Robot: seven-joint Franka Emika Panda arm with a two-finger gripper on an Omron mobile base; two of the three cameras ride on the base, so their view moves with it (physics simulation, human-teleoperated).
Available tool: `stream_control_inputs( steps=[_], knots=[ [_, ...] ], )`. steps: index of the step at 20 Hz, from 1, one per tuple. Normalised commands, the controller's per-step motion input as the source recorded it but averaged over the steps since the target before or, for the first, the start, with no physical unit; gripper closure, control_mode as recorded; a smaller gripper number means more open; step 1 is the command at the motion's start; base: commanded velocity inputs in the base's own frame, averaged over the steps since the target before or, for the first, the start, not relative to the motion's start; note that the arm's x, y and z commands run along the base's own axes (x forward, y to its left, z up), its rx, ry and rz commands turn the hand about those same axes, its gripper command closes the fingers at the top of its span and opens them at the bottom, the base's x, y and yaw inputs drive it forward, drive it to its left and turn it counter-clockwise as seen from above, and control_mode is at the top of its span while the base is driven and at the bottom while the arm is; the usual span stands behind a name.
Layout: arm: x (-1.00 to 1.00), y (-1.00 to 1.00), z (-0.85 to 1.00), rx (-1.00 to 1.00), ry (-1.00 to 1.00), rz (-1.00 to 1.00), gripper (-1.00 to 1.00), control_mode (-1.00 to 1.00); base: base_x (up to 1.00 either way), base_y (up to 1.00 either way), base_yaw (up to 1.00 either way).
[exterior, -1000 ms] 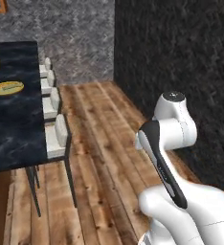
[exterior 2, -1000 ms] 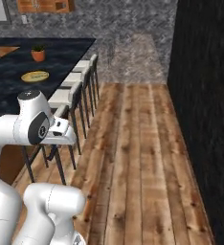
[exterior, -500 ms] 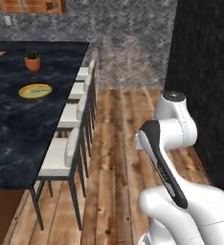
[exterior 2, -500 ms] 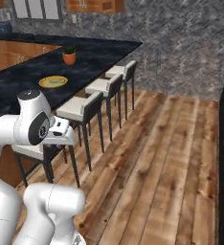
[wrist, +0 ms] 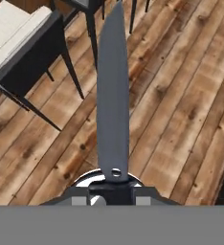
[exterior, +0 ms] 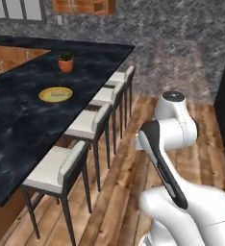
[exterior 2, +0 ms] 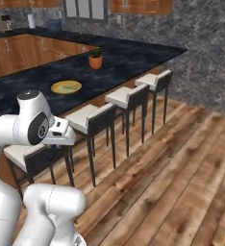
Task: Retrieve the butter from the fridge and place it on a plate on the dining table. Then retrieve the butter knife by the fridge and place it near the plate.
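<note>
Hand view puts our gripper (wrist: 113, 191) clenched on the butter knife (wrist: 113, 95), its fingertips in view at the bottom centre, above the wooden floor (wrist: 181, 95). Farther off, the plate (exterior: 56, 94) sits on the dining table (exterior: 18, 129) near a potted plant (exterior: 66, 61); we cannot make out butter on it.

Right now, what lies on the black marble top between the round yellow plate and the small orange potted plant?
Nothing: in the left base view bare black marble top separates the round yellow plate from the small orange potted plant.
</note>
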Motion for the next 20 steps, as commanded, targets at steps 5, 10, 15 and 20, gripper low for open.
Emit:
stream_control_inputs(
  steps=[5, 10, 15, 20],
  knots=[
    [0.0, 0.0, 0.0, 0.0, 0.0, 0.0, 1.0, 1.0, 0.68, -0.94, 0.47],
    [0.0, 0.0, 0.0, 0.0, 0.0, 0.0, 1.0, 1.0, 0.57, -0.99, 0.47],
    [0.0, 0.0, 0.0, 0.0, 0.0, 0.0, 1.0, 1.0, 0.25, -1.0, 0.39],
    [0.0, 0.0, 0.0, 0.0, 0.0, 0.0, 1.0, 1.0, 0.0, -0.92, 0.34]
  ],
)
